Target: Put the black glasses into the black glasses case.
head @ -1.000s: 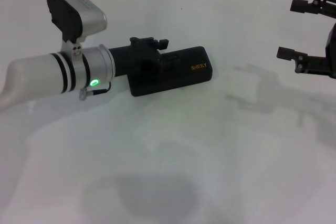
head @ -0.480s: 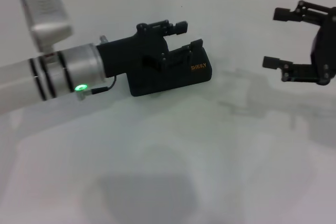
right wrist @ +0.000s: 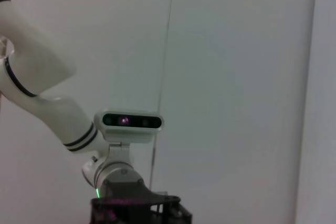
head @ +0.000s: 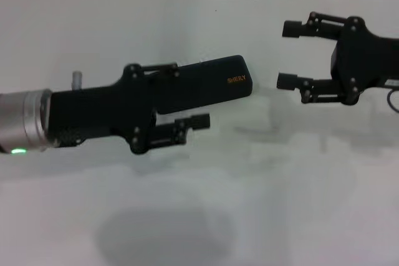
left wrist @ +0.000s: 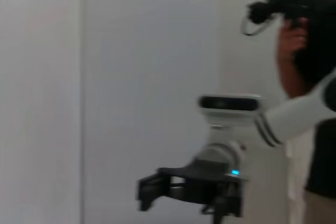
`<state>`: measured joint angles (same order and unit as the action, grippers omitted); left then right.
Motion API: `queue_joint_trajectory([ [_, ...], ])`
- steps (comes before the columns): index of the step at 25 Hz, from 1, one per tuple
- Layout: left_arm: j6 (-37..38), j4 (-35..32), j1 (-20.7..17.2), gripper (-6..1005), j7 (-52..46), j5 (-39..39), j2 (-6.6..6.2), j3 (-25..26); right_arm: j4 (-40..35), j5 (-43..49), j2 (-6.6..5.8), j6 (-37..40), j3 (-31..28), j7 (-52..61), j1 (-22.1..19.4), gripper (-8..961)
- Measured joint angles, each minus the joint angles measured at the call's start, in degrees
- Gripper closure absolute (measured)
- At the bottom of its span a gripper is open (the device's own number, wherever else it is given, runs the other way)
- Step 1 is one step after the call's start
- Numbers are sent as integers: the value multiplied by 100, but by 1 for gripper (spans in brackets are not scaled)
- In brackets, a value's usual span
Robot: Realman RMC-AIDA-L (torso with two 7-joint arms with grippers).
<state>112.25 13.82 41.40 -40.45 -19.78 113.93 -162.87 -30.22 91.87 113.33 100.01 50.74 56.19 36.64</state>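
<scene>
Grippers [head: 187, 95] [head: 287, 54] spread (case [head: 215, 82] closed) on table [head: 249, 204]

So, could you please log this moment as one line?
closed black rounded glasses case: on table | left gripper: open, over case | right gripper: open, apart

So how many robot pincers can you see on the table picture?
2. The left pincer hangs open over the closed black glasses case. The right pincer hangs open further right, apart from the case.

The left hand [head: 187, 95] hides part of the black glasses case [head: 212, 82].
</scene>
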Motion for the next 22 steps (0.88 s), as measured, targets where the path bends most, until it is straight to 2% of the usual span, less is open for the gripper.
queue_joint_trajectory([
  [2,61,14,-33,388,140,115,17,0,83,3,12,-40,94,5,32,172],
  [6,76,35,-195,387,151,88,39,1,83,6,146,-270,328,9,63,172],
  [11,190,39,-274,387,50,144,2,1,120,-38,243,-459,330,-6,49,171],
  [16,220,109,-464,386,115,-4,11,36,131,-20,254,-549,455,-131,43,171],
  [22,215,129,-637,243,346,-287,79,16,203,-41,261,-713,628,-317,32,170],
])
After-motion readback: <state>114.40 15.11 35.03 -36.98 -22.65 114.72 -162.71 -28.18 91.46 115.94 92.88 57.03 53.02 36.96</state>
